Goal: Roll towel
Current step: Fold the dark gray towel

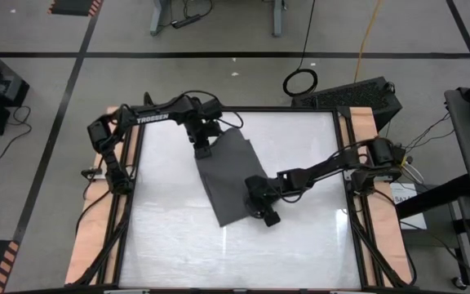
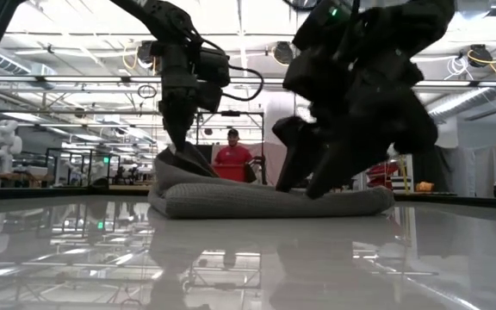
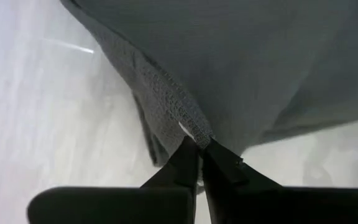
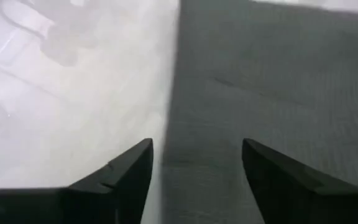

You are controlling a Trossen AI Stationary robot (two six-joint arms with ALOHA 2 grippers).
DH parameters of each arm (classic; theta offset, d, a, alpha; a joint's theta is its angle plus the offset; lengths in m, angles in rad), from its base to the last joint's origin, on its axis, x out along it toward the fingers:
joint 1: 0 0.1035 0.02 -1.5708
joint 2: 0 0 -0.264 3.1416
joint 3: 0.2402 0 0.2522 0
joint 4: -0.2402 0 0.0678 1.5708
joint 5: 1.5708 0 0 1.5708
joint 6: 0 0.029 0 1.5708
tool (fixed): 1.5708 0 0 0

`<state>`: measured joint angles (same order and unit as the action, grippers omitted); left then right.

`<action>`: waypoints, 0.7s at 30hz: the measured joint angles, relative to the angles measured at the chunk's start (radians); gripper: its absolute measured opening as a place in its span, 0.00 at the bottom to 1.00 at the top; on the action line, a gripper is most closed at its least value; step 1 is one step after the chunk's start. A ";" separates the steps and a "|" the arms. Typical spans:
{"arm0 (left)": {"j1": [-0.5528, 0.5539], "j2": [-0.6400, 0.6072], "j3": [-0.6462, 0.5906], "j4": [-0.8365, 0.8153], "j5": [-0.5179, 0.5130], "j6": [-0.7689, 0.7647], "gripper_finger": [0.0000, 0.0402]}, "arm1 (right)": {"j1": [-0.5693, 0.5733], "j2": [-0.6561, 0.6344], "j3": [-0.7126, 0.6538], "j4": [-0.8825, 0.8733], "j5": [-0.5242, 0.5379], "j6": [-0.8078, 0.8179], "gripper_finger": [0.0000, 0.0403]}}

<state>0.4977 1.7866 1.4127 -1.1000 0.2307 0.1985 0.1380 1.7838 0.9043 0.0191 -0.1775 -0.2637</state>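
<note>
Charcoal-grey cloth, the towel (image 1: 228,175), lies slantwise on the white desk (image 1: 300,245), its far end under the left arm and its near end under the right arm. It looks mostly flat in the high view, and in the low view only a soft fold or bulge shows along its near edge, so no proper roll appears formed; I judge the task at its start or barely begun. At the towel's far end, the left hand (image 3: 199,148) is pinched tight on an edge of the fabric, lifting it a little off the desk. At the towel's near end, the right hand (image 4: 196,163) hovers low with its fingers spread wide, one over the cloth and one over bare desk beside the towel's edge, gripping nothing. Nearly all the rolling seems left: the cloth would need turning over itself along its whole length.
</note>
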 joint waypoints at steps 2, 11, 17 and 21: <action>-0.011 0.000 -0.003 0.011 -0.055 -0.016 0.09 | 0.013 -0.025 0.000 -0.015 0.002 0.008 0.61; -0.023 -0.043 -0.003 -0.029 -0.233 -0.111 0.44 | 0.074 -0.174 -0.001 -0.250 0.148 -0.007 0.59; -0.107 -0.136 -0.004 -0.025 -0.242 -0.167 0.55 | 0.087 -0.210 -0.093 -0.302 0.183 0.020 0.55; -0.263 -0.165 -0.004 0.049 -0.241 -0.167 0.55 | 0.090 -0.219 -0.160 -0.278 0.229 0.041 0.52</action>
<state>0.2347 1.6216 1.4090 -1.0515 -0.0105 0.0318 0.2277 1.5649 0.7443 -0.2592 0.0519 -0.2224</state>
